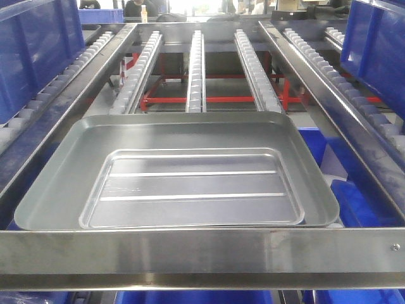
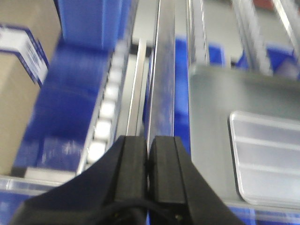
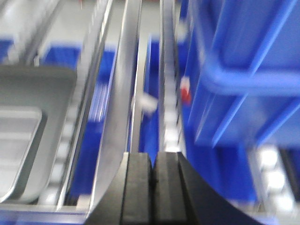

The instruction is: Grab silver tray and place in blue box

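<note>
The silver tray (image 1: pixel 190 190), with two long ribs, lies inside a wider plain silver tray (image 1: pixel 57 164) on the roller rack. It also shows in the left wrist view (image 2: pixel 267 159) and the right wrist view (image 3: pixel 14 145). A blue box (image 3: pixel 243 70) with a thick rim and ribbed wall stands on the right lane (image 1: pixel 373 38). My left gripper (image 2: pixel 149 145) is shut and empty, over the rail left of the trays. My right gripper (image 3: pixel 153 161) is shut and empty, over the rail between the trays and the blue box. Neither gripper shows in the front view.
Another blue crate (image 1: pixel 31 50) stands on the left lane. Roller tracks (image 1: pixel 196 63) run away from me. A steel crossbar (image 1: pixel 202 250) spans the front. More blue bins (image 1: pixel 332 171) sit below the rack. A cardboard box (image 2: pixel 23 56) is at far left.
</note>
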{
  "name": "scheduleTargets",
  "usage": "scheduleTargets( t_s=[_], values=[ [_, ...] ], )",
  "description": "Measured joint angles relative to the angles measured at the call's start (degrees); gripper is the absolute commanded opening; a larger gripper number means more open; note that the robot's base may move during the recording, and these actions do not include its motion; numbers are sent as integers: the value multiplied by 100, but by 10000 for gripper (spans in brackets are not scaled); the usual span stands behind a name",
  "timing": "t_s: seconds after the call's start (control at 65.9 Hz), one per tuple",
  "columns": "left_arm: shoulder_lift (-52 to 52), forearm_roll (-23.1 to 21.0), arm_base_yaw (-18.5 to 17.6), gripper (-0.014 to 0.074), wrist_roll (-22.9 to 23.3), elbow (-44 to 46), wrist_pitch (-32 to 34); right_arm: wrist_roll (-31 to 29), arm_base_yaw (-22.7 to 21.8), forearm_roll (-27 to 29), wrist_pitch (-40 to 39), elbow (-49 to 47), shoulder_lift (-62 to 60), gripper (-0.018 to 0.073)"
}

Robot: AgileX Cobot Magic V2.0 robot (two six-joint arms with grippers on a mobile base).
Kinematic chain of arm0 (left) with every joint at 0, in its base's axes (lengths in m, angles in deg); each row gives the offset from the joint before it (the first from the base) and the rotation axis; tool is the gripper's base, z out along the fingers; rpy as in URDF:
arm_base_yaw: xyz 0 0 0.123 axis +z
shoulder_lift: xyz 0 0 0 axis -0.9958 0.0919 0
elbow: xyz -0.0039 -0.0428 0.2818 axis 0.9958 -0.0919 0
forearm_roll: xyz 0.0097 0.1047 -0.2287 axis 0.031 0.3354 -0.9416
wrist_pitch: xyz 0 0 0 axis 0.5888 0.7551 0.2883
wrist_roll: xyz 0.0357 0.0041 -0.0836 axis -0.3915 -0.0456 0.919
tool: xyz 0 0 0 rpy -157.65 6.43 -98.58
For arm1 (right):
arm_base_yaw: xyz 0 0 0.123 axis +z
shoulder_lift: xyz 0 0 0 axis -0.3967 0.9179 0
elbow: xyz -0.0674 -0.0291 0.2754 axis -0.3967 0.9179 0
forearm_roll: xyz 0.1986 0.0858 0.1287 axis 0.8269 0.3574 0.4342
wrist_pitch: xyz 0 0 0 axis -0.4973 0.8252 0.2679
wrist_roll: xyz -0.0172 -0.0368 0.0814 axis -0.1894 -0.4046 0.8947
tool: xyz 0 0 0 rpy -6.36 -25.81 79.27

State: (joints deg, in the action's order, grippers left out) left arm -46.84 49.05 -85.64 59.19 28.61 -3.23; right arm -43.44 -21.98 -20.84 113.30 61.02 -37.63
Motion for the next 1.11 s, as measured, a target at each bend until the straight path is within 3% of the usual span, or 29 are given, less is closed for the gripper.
scheduleTargets(
  t_s=[0.137, 0.243, 0.334, 0.501, 0.637, 0.774, 0.865, 0.91, 1.001, 1.107],
  values=[
    [965, -75, 0, -9, 0, 402, -226, 0, 0, 354, 840, -704, 1432, 54],
    [1364, -89, 0, -9, 0, 446, -229, 0, 0, 544, 1009, -960, 2193, 54],
    [1601, -116, 0, -9, 0, 446, -252, 0, 0, 1052, 1004, -1048, 2668, 54],
    [1985, -526, 0, -9, 0, 458, -95, 0, 0, 2005, 818, -1086, 3320, 54],
    [2437, -1032, -137, -6, 0, 519, 22, 11, 338, 2152, 952, -1300, 3884, 57],
    [2879, -1073, -870, -6, 31, 579, 209, 483, 1294, 1867, 578, -1409, 4182, 59],
    [3242, -903, -1352, -6, 445, 692, 312, 1279, 1855, 1373, 430, -1553, 4410, 59],
    [3423, -723, -1585, -6, 786, 758, 360, 1781, 2134, 861, 404, -1642, 4566, 59],
    [3903, 53, -1984, -6, 1632, 962, 452, 2839, 2472, -141, 525, -1912, 4908, 59],
    [4485, 1203, -2457, -6, 2898, 1277, 403, 3580, 2720, -996, 828, -2336, 5299, 59]
  ],
)
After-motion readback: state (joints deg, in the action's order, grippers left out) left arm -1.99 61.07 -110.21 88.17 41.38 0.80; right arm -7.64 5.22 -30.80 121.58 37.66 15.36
